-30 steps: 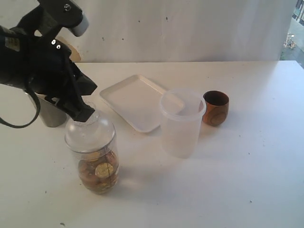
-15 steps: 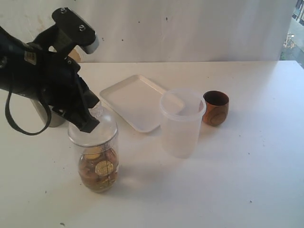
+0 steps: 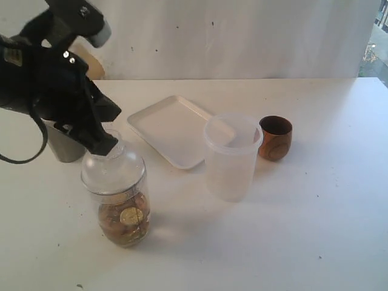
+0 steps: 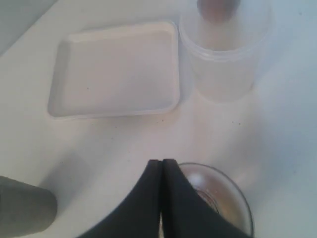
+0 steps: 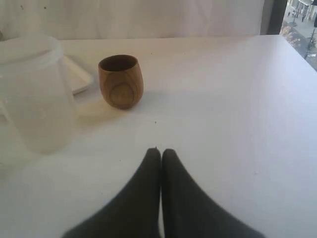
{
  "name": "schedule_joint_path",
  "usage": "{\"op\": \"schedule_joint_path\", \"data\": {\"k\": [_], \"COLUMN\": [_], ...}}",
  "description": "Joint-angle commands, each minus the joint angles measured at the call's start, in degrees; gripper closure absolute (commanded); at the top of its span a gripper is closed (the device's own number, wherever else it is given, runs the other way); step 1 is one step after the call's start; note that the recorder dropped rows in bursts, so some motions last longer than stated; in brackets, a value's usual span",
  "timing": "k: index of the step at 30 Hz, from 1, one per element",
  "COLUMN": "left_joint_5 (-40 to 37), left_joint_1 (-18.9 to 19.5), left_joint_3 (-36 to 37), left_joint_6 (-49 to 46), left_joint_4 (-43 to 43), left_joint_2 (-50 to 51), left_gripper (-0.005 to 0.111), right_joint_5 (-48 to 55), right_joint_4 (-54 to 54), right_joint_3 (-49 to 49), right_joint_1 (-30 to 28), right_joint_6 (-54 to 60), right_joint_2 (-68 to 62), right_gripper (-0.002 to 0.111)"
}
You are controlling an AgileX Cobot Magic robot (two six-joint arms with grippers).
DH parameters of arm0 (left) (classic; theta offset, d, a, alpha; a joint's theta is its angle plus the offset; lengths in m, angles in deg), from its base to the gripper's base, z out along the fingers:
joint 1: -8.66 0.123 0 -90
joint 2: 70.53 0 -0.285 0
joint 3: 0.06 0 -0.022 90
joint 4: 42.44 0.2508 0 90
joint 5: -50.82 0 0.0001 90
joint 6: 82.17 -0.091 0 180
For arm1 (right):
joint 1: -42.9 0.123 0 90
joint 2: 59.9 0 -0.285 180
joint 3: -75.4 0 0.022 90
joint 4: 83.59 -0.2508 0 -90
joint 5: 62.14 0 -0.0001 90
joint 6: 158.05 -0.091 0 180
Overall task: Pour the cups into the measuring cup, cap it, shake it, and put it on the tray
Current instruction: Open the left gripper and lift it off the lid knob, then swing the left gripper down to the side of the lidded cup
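The measuring cup (image 3: 124, 209) stands upright on the white table (image 3: 303, 236), toward its near left part in the exterior view. Its lower half holds a heap of brown and gold round pieces. A clear dome-shaped cap (image 3: 113, 170) sits on its mouth.

The left gripper (image 3: 103, 144) comes down from 11 o'clock and its tip meets the crown of the cap. In the left wrist view its black fingers (image 4: 148, 191) are pressed together with no gap and nothing between them.

From the measuring cup, the steel tumbler (image 3: 62, 145) stands at 10 o'clock, partly hidden behind the left arm. The tray (image 3: 170, 124) lies flat at 1 o'clock, apart from the cup. The frosted tub (image 3: 231, 159) stands at 2 o'clock, just beside the tray's near corner. The wooden cup (image 3: 276, 137) stands upright farther out at 2 o'clock, close to the tub.

The right gripper (image 5: 161, 151) hangs over bare table, its fingers (image 5: 176, 198) together, the wooden cup ahead of it.
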Motion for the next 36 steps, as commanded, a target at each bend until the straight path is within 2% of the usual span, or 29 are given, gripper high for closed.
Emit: {"op": "schedule_joint_path", "data": {"k": [1,4,7,9,12,20,23,29,36], "left_joint_5": [10.95,24.97,37.01,42.13,46.28,48.11,51.57,52.54,49.85], "left_joint_1": [-0.18,-0.21,-0.21,-0.21,-0.21,-0.21,-0.21,-0.21,-0.21], "left_joint_3": [2.53,8.27,15.15,19.48,25.14,34.04,36.38,38.1,38.2], "left_joint_6": [1.57,1.35,1.35,1.35,1.69,3.7,5.88,6.07,7.2], "left_joint_4": [-6.32,-11.55,-11.82,-11.82,-11.82,-11.71,-11.71,-11.71,-11.44], "left_joint_2": [-5.95,-10.1,-14.13,-16.64,-19.26,-19.5,-19.41,-19.41,-19.41], "left_gripper": [0.107,0.107,0.107,0.107,0.107,0.104,0.082,0.001,0.002], "right_joint_5": [-0.46,-0.46,-0.46,-0.46,-0.46,-0.46,-0.46,-0.46,-0.46], "right_joint_4": [0.12,0.12,0.12,0.12,0.12,0.12,0.12,0.12,0.12], "right_joint_3": [0.33,0.33,0.33,0.33,0.33,0.33,0.33,0.33,0.33], "right_joint_1": [0.21,0.21,0.21,0.21,0.21,0.21,0.21,0.21,0.21], "right_joint_6": [-0.34,-0.34,-0.34,-0.34,-0.34,-0.34,-0.34,-0.34,-0.34], "right_joint_2": [0.34,0.34,0.34,0.34,0.34,0.34,0.34,0.34,0.34], "right_gripper": [0.108,0.108,0.108,0.108,0.108,0.108,0.108,0.108,0.108]}}
